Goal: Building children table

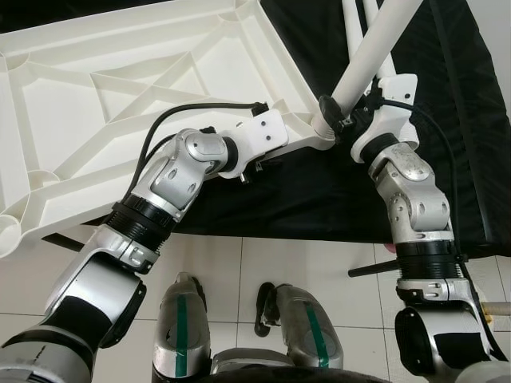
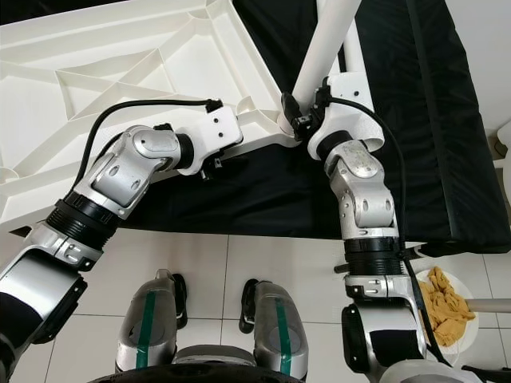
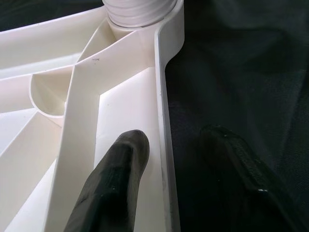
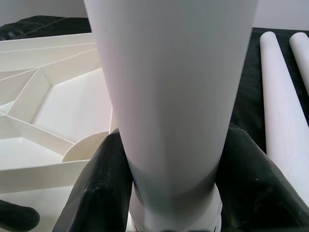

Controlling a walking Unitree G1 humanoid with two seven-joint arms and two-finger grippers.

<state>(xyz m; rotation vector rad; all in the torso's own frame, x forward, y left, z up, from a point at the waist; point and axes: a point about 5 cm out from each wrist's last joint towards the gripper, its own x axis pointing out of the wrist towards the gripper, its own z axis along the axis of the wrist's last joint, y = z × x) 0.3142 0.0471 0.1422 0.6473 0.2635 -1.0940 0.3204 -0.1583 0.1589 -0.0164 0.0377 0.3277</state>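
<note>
A white plastic tabletop (image 1: 120, 88) lies upside down on a black cloth, its ribbed underside facing up. A white round leg (image 1: 375, 48) stands tilted in the near right corner socket, and its ribbed base (image 3: 140, 9) sits in that socket. My right gripper (image 4: 174, 140) is shut on the leg just above the socket, one black finger (image 4: 96, 193) on each side. My left gripper (image 3: 174, 137) straddles the tabletop's rim (image 3: 161, 121) close to that corner. One of its fingers (image 3: 120, 179) is inside the rim, the other is outside over the cloth, and a gap shows.
Two spare white legs (image 4: 282, 96) lie on the black cloth (image 1: 319, 199) beyond the corner. White floor tiles (image 1: 239, 271) and my feet are below the cloth's near edge. A white basin with a crumpled yellowish cloth (image 2: 443, 299) sits on the floor at my right.
</note>
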